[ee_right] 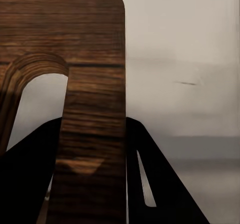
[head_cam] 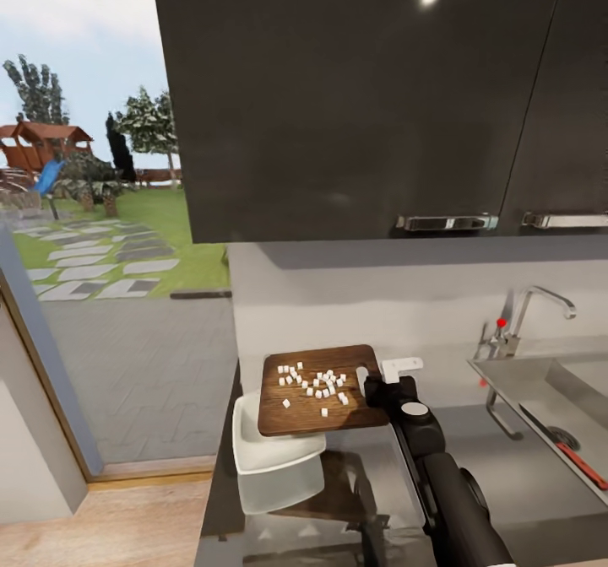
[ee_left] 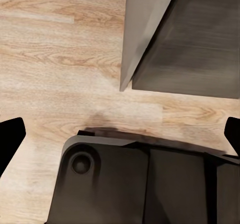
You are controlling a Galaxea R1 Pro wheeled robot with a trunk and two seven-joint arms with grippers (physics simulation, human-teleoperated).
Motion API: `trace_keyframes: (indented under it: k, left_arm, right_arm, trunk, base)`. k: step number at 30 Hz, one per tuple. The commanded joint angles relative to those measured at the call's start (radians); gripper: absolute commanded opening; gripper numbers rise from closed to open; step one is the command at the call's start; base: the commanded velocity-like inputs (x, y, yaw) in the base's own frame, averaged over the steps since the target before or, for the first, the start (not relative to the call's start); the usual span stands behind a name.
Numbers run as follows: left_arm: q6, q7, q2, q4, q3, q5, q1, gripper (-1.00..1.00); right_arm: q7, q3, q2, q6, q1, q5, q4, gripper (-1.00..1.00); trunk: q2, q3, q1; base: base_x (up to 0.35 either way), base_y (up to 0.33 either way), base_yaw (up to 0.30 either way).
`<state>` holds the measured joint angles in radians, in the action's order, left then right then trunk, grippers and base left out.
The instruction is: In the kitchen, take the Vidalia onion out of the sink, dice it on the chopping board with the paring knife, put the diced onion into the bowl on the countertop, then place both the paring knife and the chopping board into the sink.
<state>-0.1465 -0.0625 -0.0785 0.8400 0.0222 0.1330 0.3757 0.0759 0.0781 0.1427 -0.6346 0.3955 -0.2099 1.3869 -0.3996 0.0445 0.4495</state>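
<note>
Bench [head_cam: 507, 466] with sink [head_cam: 540, 386] at right, knife [head_cam: 581, 464] apparently already in it. Chopping board [head_cam: 317, 390] lifted over bowl [head_cam: 270, 449], right hand [head_cam: 390, 379] pinching its handle end. Diced onion [head_cam: 312, 381] on board, not yet tipped. Left hand [ee_left: 120, 134] spread.

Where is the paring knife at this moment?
In the head view, the paring knife lies inside the sink at the far right, near the drain, right of the right gripper holding the chopping board.
</note>
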Motion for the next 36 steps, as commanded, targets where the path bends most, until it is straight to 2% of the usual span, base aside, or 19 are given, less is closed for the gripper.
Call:
trace_keyframes:
  k: [1,7,18,25,36]
  left_arm:
    - [-0.002,-0.003,0.0,0.001,0.002,0.01,0.001,1.0]
    - [-0.002,-0.003,0.0,-0.001,0.002,0.01,0.001,1.0]
    - [-0.002,-0.003,0.0,-0.001,0.002,0.01,0.001,1.0]
    - [-0.002,-0.003,0.0,-0.002,0.002,0.01,0.001,1.0]
    - [-0.002,-0.003,0.0,-0.002,0.002,0.01,0.001,1.0]
  right_arm:
    - [0.004,0.002,0.0,-0.005,0.0,-0.001,0.0,-1.0]
    - [0.003,0.002,0.0,-0.005,0.0,0.0,0.0,-1.0]
    - [0.003,0.003,0.0,-0.005,0.0,0.0,0.0,-1.0]
    - [0.002,0.006,0.001,-0.005,0.0,0.001,0.0,-1.0]
    - [0.002,0.008,0.0,-0.005,0.0,0.001,0.0,-1.0]
  trunk:
    - [0.0,0.002,0.001]
    - [0.0,0.011,0.001]
    - [0.0,0.029,0.001]
    - [0.0,0.04,0.001]
    - [0.0,0.057,0.001]
  base:
    - [0.07,0.096,0.0]
    - [0.104,0.195,0.0]
    - [0.013,0.027,0.0]
    - [0.0,0.177,0.0]
    - [0.0,0.016,0.0]
